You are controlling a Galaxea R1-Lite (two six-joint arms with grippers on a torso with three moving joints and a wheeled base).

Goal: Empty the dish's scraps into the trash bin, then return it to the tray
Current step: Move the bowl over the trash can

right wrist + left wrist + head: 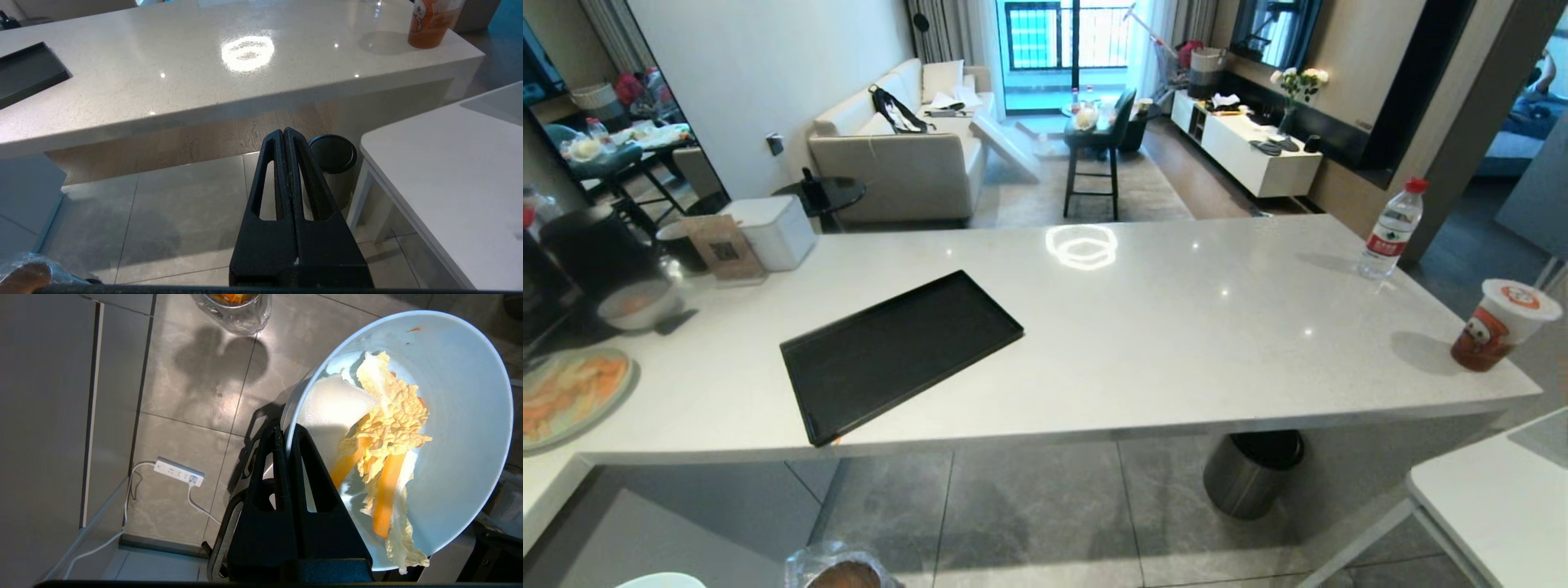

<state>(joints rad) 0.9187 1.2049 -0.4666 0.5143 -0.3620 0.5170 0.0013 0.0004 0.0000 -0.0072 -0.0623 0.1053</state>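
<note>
In the left wrist view my left gripper is shut on the rim of the pale-blue dish, one finger inside and one outside. The dish hangs roughly upright over the grey floor tiles. The scraps, a crinkled yellow-white leaf and orange strips, lie inside it and reach up to the rim. The trash bin, shiny metal with a clear bag, stands on the floor a little ahead of the dish; its bagged mouth shows at the head view's bottom edge. The black tray lies empty on the white counter. My right gripper hangs shut and empty over the floor.
A dark-grey cylinder with a black top stands under the counter. On the counter are a water bottle, a drink cup, a greyish bowl and a flat plate. A power strip lies on the floor; a white table is at right.
</note>
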